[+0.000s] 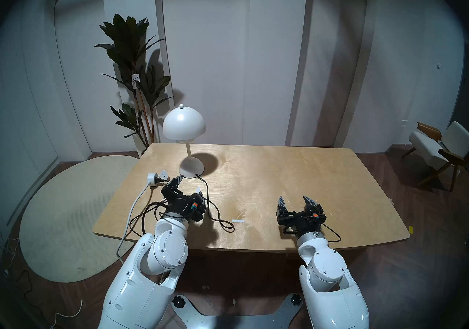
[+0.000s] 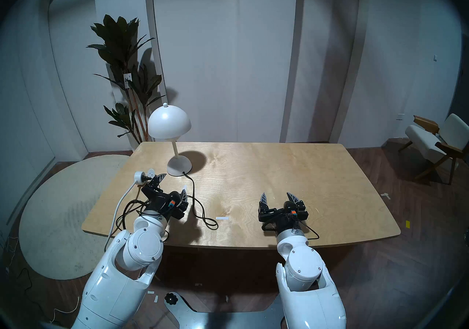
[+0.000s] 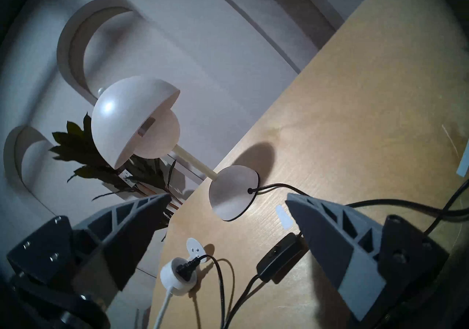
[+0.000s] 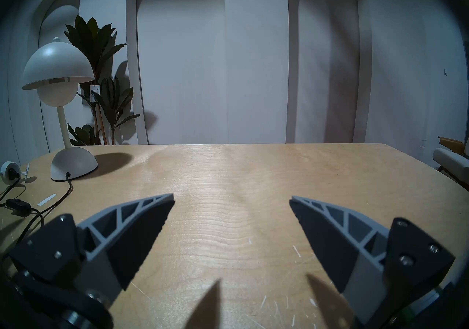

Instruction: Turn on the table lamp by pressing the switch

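Observation:
The white table lamp (image 1: 184,124) stands unlit at the table's far left, its black cord running toward me. The switch (image 3: 279,257), a small black oblong box on the cord, lies on the table in the left wrist view, its far end under one finger; it also shows in the right wrist view (image 4: 17,204). In the head views my left hand hides it. My left gripper (image 1: 190,186) is open, tilted, just in front of the lamp base and over the switch. My right gripper (image 1: 293,198) is open and empty over the table's near right.
A round white socket block (image 1: 153,176) with a white cable and a black plug sits left of the lamp base. Cord loops (image 1: 223,227) lie near the front edge beside a white tape strip (image 1: 237,220). A plant (image 1: 132,67) stands behind the wooden table (image 1: 304,168).

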### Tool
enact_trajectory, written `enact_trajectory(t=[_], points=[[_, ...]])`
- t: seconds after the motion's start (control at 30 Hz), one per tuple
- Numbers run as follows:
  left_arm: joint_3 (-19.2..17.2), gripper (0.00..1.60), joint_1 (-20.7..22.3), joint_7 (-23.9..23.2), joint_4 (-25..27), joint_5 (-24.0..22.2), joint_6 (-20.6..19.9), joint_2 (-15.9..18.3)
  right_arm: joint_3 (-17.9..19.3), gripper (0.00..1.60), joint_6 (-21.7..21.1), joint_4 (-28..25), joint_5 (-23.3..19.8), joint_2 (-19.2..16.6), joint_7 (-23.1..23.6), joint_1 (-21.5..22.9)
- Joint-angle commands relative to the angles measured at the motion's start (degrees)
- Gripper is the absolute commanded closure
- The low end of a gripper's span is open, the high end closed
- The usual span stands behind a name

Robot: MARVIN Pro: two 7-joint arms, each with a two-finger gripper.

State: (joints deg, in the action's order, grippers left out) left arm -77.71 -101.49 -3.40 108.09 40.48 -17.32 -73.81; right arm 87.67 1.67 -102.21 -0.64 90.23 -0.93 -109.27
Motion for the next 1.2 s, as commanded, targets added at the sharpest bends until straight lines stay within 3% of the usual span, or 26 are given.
enact_trajectory(t=[0.0,0.4,0.83,1.17], points=[[-0.2,0.00,5.7,-4.1,2.0,4.3,-1.5,4.8,0.0,0.00,0.2,-1.2,0.0,0.0,0.0,0.2],[1.2,0.00,10.6,-10.2,1.0,8.8,-4.1,6.9,0.0,0.00,0.2,-1.3,0.0,0.0,0.0,0.2],[6.8,0.00,15.9,-15.2,-4.5,20.3,-9.4,10.3,0.0,0.00,0.2,-1.3,0.0,0.0,0.0,0.2],[7.6,0.00,19.2,-18.0,-5.7,24.1,-10.8,11.0,0.0,0.00,0.2,-1.2,0.0,0.0,0.0,0.2]])
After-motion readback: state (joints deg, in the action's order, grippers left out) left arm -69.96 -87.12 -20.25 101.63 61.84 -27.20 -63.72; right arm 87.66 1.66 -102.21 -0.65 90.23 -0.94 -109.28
